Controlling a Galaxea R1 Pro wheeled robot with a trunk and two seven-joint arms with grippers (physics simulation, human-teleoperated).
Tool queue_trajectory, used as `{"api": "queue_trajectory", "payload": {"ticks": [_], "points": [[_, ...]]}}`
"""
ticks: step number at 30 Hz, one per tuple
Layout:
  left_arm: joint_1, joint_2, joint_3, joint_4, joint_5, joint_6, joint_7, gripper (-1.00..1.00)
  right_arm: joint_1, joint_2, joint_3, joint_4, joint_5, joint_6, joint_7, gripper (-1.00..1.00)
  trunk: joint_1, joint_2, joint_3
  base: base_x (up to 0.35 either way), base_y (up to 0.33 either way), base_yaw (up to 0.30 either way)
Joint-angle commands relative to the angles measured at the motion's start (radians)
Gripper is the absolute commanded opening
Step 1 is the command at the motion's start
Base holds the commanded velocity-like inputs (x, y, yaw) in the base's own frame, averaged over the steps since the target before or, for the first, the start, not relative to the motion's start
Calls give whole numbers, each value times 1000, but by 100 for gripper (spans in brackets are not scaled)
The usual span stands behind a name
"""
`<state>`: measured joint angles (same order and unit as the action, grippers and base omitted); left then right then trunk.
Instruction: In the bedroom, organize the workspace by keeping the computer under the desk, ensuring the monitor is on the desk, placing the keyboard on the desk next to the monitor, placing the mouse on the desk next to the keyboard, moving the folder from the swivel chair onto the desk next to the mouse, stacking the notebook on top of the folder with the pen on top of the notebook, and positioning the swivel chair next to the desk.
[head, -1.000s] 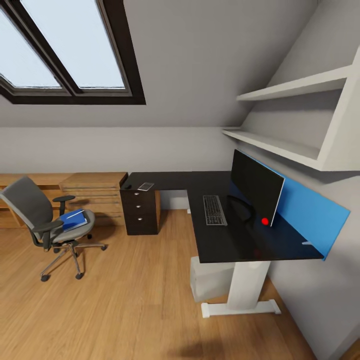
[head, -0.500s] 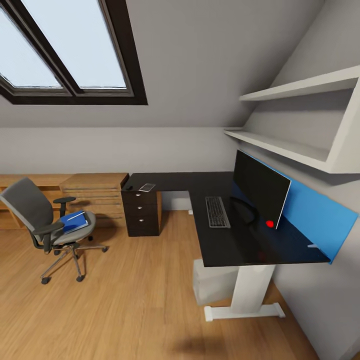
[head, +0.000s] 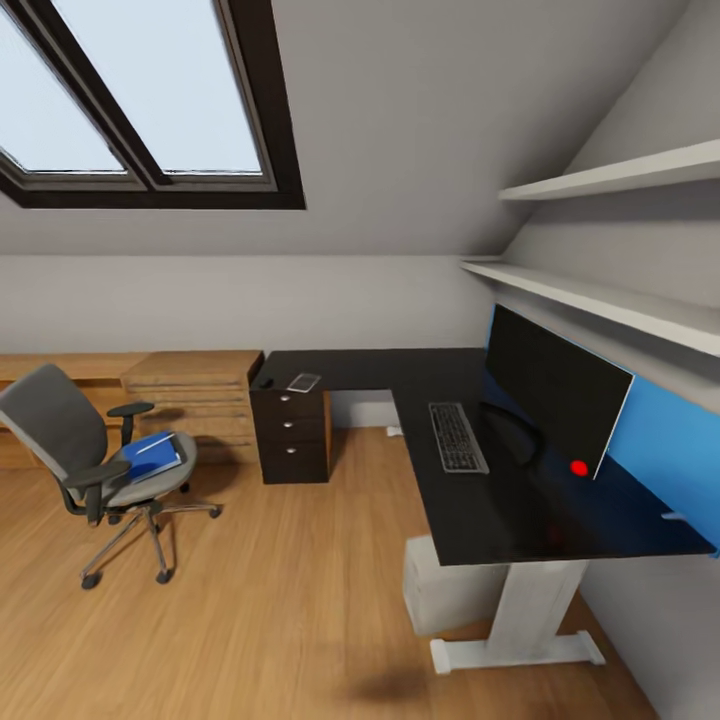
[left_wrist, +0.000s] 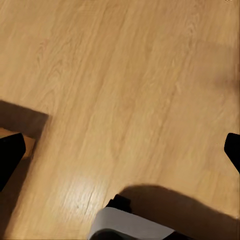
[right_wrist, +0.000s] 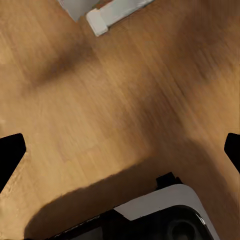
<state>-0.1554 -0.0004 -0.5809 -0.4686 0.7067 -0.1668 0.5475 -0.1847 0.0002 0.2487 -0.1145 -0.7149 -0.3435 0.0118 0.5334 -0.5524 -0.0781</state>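
The black L-shaped desk (head: 370, 366) runs along the right wall. The monitor (head: 555, 392) stands on it, and the keyboard (head: 457, 437) lies in front of the screen. Over the black drawer unit (head: 293, 435) lie the grey notebook (head: 303, 382) and the small black mouse (head: 265, 381). A short white piece, the blue panel's clamp, rests at the desk's right end. The white computer (head: 448, 588) stands under the desk. At the left, apart from the desk, is the swivel chair (head: 70, 430), with the blue folder (head: 152, 455) on its seat. My left gripper (left_wrist: 120, 152) and right gripper (right_wrist: 120, 150) hang open over the wooden floor.
A light wood dresser (head: 195, 392) stands against the back wall between chair and desk. White shelves (head: 610, 295) and a blue panel (head: 662, 440) line the right wall. The desk's white leg and foot (head: 520, 630) stand on the floor, also seen as a white foot (right_wrist: 107, 17). A skylight (head: 150, 100) is above.
The whole head view has shifted: desk and monitor now sit further right and larger, so the camera has moved. Nothing on the desk or chair has moved itself.
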Motion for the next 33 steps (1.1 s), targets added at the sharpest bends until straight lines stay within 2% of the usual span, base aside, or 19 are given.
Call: {"api": "queue_trajectory", "payload": {"ticks": [1,2,4,6,12,15,18,23,25,28,29,32,33], "points": [[-2,-7,-10,5,10,-7,5,100,-1,1,7,-46,-11,-37,1,100,1,-2,-2,302,132,0],[-4,-16,-11,10,9,-7,5,100,-1,3,4,-164,-12,-90,1,100,1,-2,-2,307,180,0],[-4,-15,-10,15,12,-7,5,100,-1,1,0,-188,-14,-102,0,100,1,-2,-2,301,198,0],[-4,-9,-7,66,17,-10,3,100,-1,-21,-14,-201,-19,-112,-1,100,1,-2,-2,271,210,0],[-4,-12,-9,93,18,-10,-12,100,-1,-27,-21,-186,-21,-122,-2,100,1,-2,-2,249,210,0],[-4,-13,-9,96,20,-9,-15,100,-1,-29,-22,-129,-21,-180,-2,100,1,-2,-2,244,210,0],[-4,-13,-8,98,21,-8,-16,100,-1,-27,-16,-100,-18,-275,-1,100,1,-2,-2,244,210,0],[-4,-15,-9,98,22,-9,-17,100,-1,-15,-6,-92,-5,-328,5,100,1,-2,-2,246,210,0],[-4,-15,-9,98,22,-9,-17,100,-1,-7,7,-90,21,-338,6,100,1,-2,-2,278,200,0],[-4,-15,-10,98,21,-9,-17,100,-1,-4,30,-88,83,-343,6,100,1,-2,-2,291,187,0],[-4,-15,-10,98,21,-9,-17,100,-1,-3,42,-87,130,-344,4,100,1,-2,-2,299,177,0],[-4,-15,-10,98,20,-10,-17,100,-1,-2,52,-79,192,-344,3,100,1,-2,-2,301,175,0],[-4,-15,-10,98,20,-10,-17,100,-1,-2,53,-78,199,-344,3,100,1,-2,-2,303,173,0]]}}
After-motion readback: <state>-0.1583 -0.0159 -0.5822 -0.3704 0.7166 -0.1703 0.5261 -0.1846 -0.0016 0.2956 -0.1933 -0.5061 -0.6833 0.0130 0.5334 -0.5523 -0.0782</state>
